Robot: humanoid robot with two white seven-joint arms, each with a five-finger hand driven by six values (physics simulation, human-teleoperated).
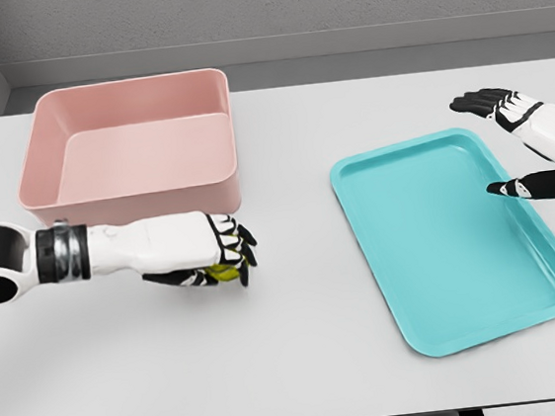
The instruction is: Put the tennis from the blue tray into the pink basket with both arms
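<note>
Grey, faintly speckled walls stand behind a smooth, matte white table (314, 363) whose front edge shows just above the bottom of the picture. Taking the pink basket (130, 149) as the landmark: it is a deep, rounded-corner rectangular tub with plain glossy walls, sitting at the table's far left. Well to its right lies the blue tray (457, 239), a shallow turquoise rectangle with a raised lip and rounded corners, turned slightly askew.

Just in front of the basket's near right corner hangs the left hand (207, 250), white-shelled with black finger segments, its forearm carrying a dark metallic cuff. The fingers are curled around the tennis ball (225, 271), of which only a sliver of yellow-green shows between and beneath them; most of the ball is hidden by the palm.

Far right of the basket, over the tray's right rim, is the right hand (524, 142), fingers spread and holding nothing. Its arm is cut off by the picture's edge.
</note>
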